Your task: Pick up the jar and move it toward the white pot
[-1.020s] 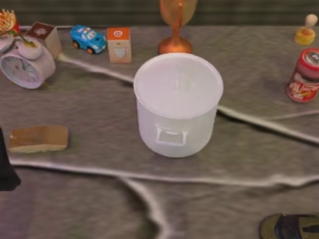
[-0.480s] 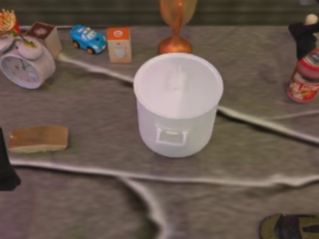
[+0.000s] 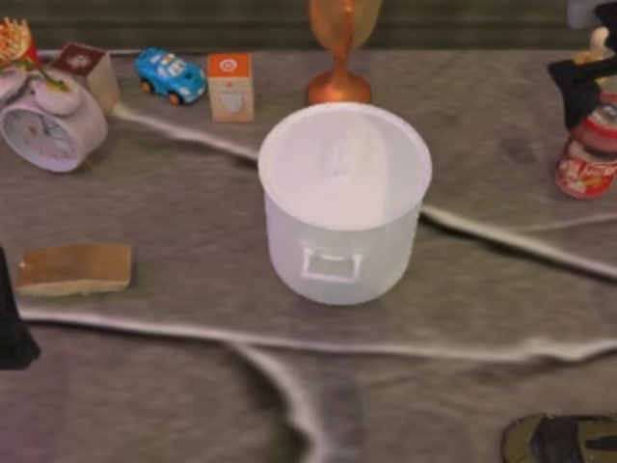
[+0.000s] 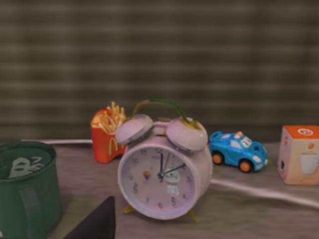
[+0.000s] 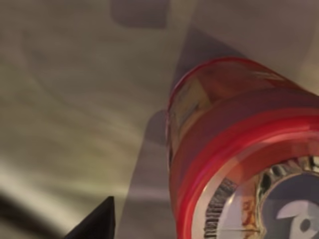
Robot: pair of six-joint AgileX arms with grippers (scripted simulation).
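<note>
The jar (image 3: 586, 159), red-lidded with a red-and-white label, stands at the table's far right edge. My right gripper (image 3: 582, 85) hangs over its far side and covers part of the lid. In the right wrist view the jar (image 5: 234, 149) looms close, its lid toward the camera. One dark fingertip (image 5: 97, 223) stands apart from it, so the jaws are open and hold nothing. The white pot (image 3: 344, 198), large with a side handle, sits mid-table, well left of the jar. My left gripper (image 3: 10, 323) is parked at the left edge, open, with one fingertip (image 4: 99, 221) showing.
Along the back stand an orange goblet (image 3: 339, 48), an orange-and-white box (image 3: 230, 87), a blue toy car (image 3: 170, 75), a small brown box and an alarm clock (image 3: 48, 121). A brown slab (image 3: 74, 268) lies left, a dark toy car (image 3: 559, 439) front right. A green mug (image 4: 25, 184) stands near the left gripper.
My right gripper has come in from the far right edge and lowered over the jar, now hiding part of its lid and the small yellow piece behind. The jar and left arm have not moved.
</note>
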